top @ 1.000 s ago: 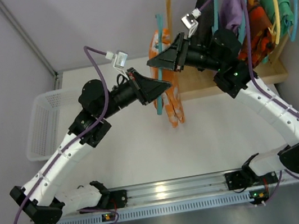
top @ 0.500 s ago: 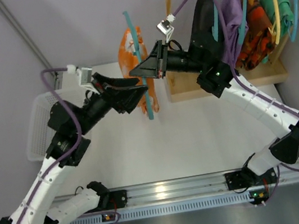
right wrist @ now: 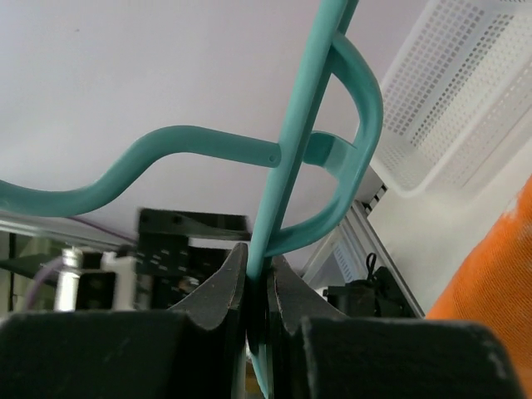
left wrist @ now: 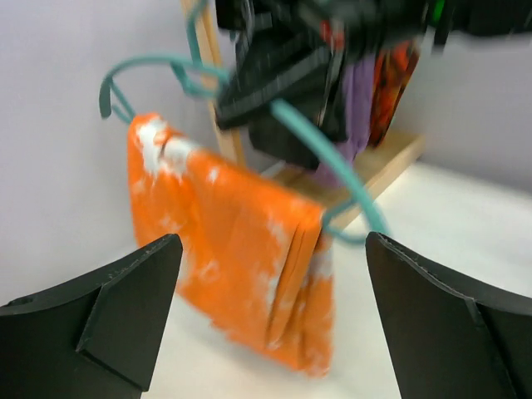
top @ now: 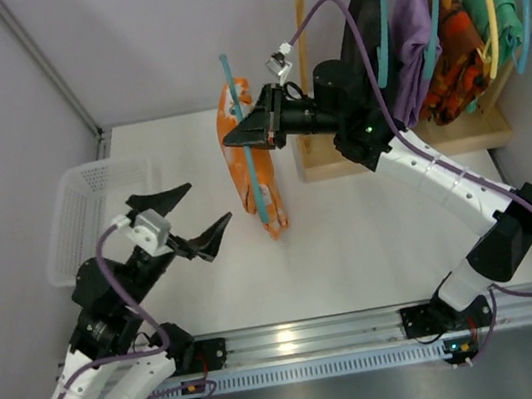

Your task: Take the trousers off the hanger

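Observation:
Orange tie-dye trousers (top: 239, 168) hang folded over a teal hanger (top: 256, 186), held in the air left of the rack. My right gripper (top: 236, 135) is shut on the hanger's thin shaft (right wrist: 303, 91), just below its hook; an orange edge of the trousers (right wrist: 499, 274) shows at the right of that view. My left gripper (top: 195, 214) is open, low and to the left of the trousers, touching nothing. In the left wrist view the trousers (left wrist: 224, 258) and the hanger (left wrist: 324, 154) lie ahead of the left gripper (left wrist: 273, 249), well beyond its wide-spread fingers.
A white mesh basket (top: 87, 218) stands at the table's left edge. A wooden rack (top: 409, 141) at the back right carries several other garments on hangers (top: 440, 20). An aluminium rail (top: 309, 340) runs along the near edge.
My left gripper opened and drew back down and to the left, away from the trousers. The right gripper closed on the hanger and carried it and the trousers leftward from the rack.

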